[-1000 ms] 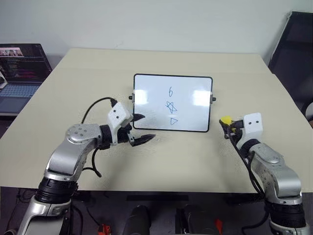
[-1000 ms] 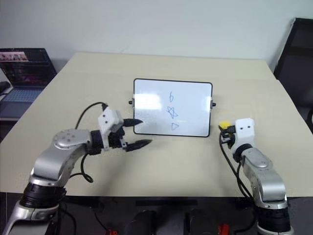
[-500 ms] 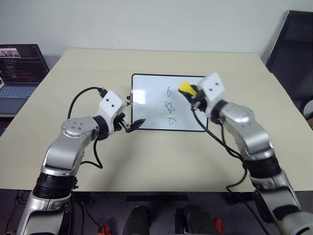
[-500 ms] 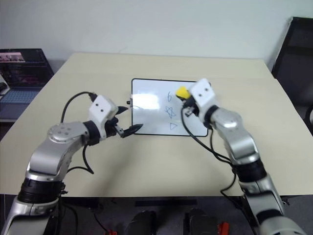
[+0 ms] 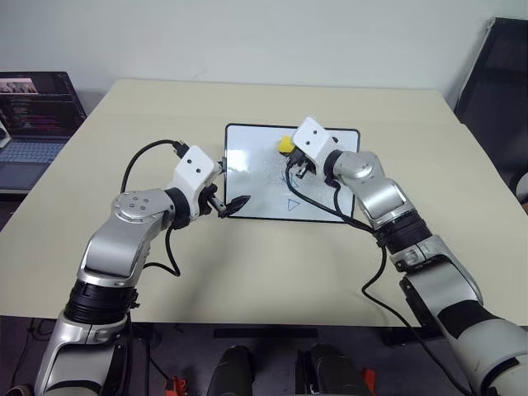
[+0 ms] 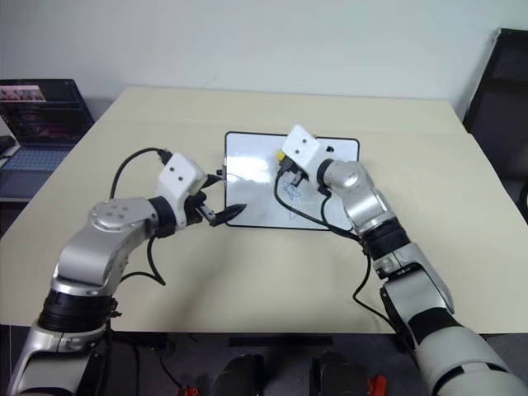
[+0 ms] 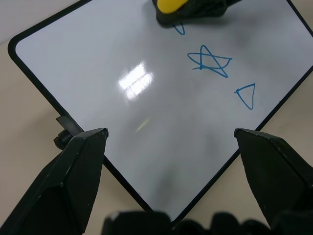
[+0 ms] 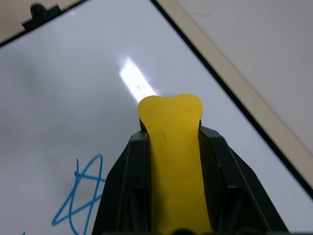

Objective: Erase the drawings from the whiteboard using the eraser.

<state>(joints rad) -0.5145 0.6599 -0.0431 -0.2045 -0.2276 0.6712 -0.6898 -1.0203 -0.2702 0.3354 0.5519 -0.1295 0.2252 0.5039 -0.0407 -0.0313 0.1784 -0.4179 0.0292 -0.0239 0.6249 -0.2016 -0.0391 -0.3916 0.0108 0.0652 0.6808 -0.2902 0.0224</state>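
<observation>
Jaws clamping eraser (image 8: pixel 172 147) over whiteboard (image 5: pixel 256 194) top, left edge partly obstructed

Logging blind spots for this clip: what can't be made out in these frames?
- Top drawing: the eraser, clamped in the right gripper, covers most of it in the left wrist view; one blue stroke shows.
- Eraser's contact with the whiteboard: its underside is hidden in every view.
- Star in the left eye view: the right gripper's cable blocks part of it.
- Laptop: cut off by the frame edge; screen unreadable.
</observation>
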